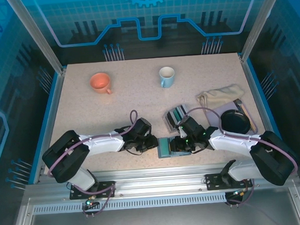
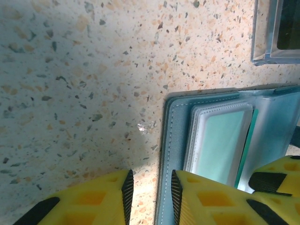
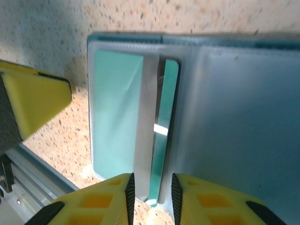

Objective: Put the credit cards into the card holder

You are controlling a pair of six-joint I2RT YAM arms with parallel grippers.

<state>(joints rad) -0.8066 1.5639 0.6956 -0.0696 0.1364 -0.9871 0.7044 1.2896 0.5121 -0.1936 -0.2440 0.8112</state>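
Observation:
The teal-blue card holder (image 1: 166, 148) lies open on the table between both grippers. In the left wrist view its stitched cover (image 2: 177, 140) shows a clear pocket with a teal credit card (image 2: 220, 145) inside. My left gripper (image 1: 153, 142) (image 2: 150, 190) is open over the holder's left edge, one pad beside the stitching. My right gripper (image 1: 180, 145) (image 3: 150, 192) is open at the holder's (image 3: 243, 117) pockets. A second teal credit card (image 3: 161, 140) stands edge-on in a pocket slot between its pads, with a gap on each side. The left arm's yellow finger (image 3: 37, 103) shows beside the holder.
A grey slotted rack (image 1: 175, 116) (image 2: 276, 33) with striped cards stands just behind the holder. An orange cup (image 1: 100, 82) and a blue mug (image 1: 166, 76) stand at the back. A beige cloth (image 1: 221, 94) and a black pan (image 1: 235, 121) lie on the right. The metal front rail (image 1: 154, 174) is close by.

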